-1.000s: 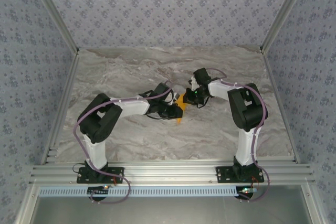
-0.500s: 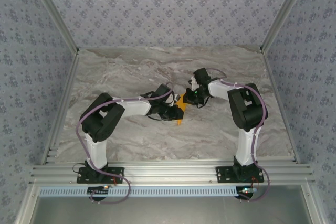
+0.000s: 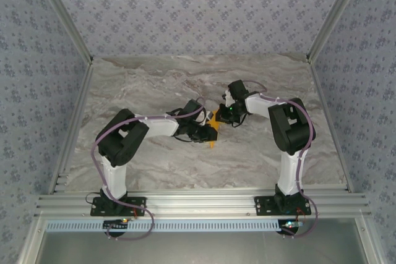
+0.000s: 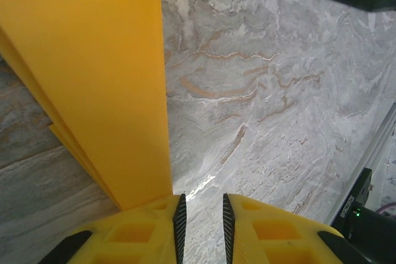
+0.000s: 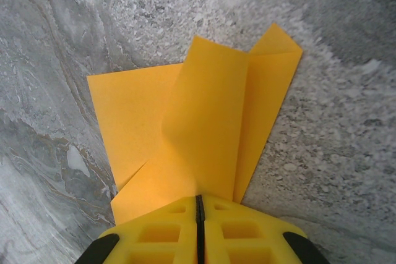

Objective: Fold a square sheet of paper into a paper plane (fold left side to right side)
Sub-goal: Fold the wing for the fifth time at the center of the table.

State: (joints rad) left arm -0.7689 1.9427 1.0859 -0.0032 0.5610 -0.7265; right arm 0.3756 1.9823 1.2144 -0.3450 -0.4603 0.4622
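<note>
My right gripper (image 5: 199, 214) is clamped tight on the near edge of the matte orange sheet of paper (image 5: 204, 122). The sheet fans away in creased, overlapping flaps (thin, unmarked) over the veined marble table (image 5: 346, 153), near its middle. My left gripper (image 4: 201, 217) is parted by a narrow slit and empty, with the sheet just beside its left finger.
</note>
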